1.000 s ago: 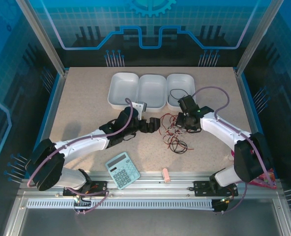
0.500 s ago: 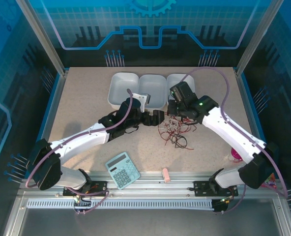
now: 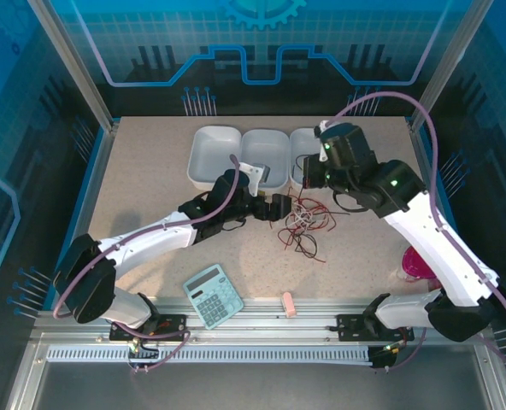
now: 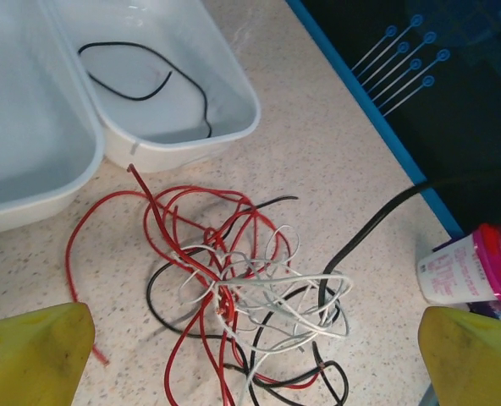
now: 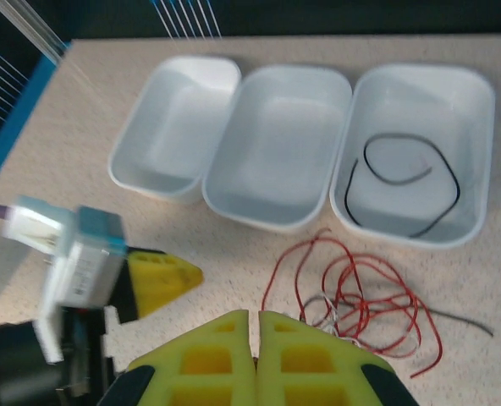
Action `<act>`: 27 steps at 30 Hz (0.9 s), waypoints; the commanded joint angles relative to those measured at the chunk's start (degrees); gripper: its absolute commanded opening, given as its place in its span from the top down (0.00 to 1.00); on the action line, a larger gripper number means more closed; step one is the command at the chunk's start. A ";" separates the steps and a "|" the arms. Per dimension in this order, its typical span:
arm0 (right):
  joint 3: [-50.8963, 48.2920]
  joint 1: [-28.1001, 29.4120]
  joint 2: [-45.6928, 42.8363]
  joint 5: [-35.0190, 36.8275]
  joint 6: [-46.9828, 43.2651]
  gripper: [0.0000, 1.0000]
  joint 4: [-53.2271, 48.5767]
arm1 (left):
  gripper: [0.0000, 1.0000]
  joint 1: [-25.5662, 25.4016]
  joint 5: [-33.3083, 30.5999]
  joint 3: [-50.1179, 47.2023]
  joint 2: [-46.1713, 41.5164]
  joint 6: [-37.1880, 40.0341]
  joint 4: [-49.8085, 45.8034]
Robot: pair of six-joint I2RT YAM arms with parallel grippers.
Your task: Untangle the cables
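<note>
Now our right tool [image 5: 256,316], pinched shut, has risen above the cables [image 4: 233,279], while our left tool [image 4: 252,338], spread wide, points at them from above.

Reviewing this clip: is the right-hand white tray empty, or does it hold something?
Not empty: one black cable lies looped inside the right tray, apart from the tangle outside it.

Left gripper [image 3: 280,207] agape, right gripper [image 5: 256,321] tight together.
</note>
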 commanded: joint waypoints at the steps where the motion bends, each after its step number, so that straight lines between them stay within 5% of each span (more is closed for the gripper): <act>1: 7.25 0.65 0.87 0.65 -4.54 1.00 -2.05 | 0.01 -0.26 2.58 -1.56 0.27 1.29 5.45; 15: 26.00 0.64 6.35 -2.62 -10.68 1.00 -1.57 | 0.01 -0.30 4.22 -4.70 2.66 0.89 12.78; 27: 31.22 0.65 5.47 -2.51 -13.21 1.00 2.76 | 0.01 0.67 3.39 -8.10 3.08 -1.28 15.96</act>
